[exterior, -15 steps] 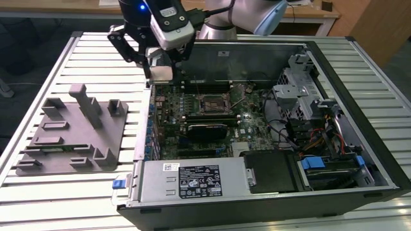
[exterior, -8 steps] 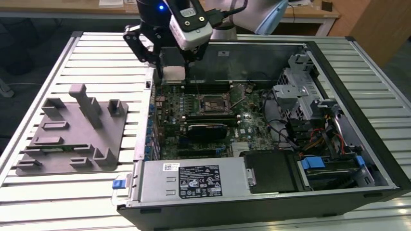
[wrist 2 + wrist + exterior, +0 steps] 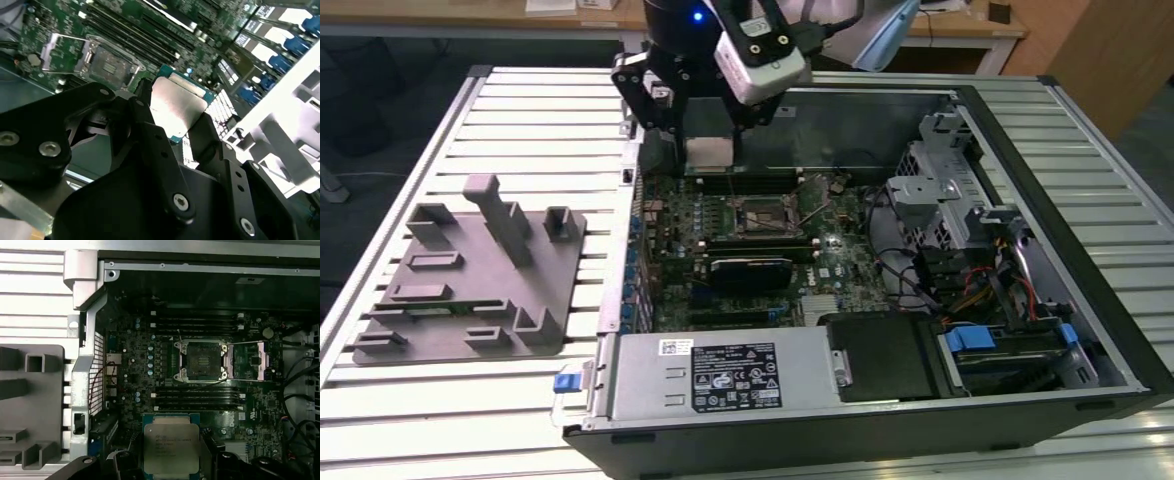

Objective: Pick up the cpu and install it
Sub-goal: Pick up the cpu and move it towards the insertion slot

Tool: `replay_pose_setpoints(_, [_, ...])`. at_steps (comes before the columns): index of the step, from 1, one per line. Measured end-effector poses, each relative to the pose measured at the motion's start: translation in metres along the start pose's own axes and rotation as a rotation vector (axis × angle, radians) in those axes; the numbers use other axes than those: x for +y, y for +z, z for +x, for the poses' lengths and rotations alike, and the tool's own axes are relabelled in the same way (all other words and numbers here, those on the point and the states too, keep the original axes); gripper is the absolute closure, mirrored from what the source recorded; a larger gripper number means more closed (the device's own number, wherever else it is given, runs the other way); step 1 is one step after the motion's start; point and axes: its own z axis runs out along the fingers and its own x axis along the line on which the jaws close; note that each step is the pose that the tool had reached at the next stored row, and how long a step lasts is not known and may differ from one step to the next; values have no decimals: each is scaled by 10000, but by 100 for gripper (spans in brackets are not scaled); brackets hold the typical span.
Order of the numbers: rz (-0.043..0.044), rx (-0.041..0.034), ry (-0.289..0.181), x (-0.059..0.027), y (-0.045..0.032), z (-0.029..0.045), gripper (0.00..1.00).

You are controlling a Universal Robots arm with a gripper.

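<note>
cpu (image 3: 176,105) edges hidden in claw (image 3: 172,114)

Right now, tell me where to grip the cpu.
On two opposite thin edges, one finger from each side, as the pincer holds the cpu now: it is a flat square whose smooth silver top offers no hold.

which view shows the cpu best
The first wrist view: the cpu faces the camera squarely, nearly all its silver top in sight, held in the gripper. The second wrist view shows it tilted, its edges hidden by the gripper. The exterior view shows a small pale square under the arm.
</note>
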Motion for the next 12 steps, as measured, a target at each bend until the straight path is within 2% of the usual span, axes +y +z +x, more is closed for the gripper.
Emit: replay_pose_setpoints(12, [0, 0, 0, 0, 14, -355, 46])
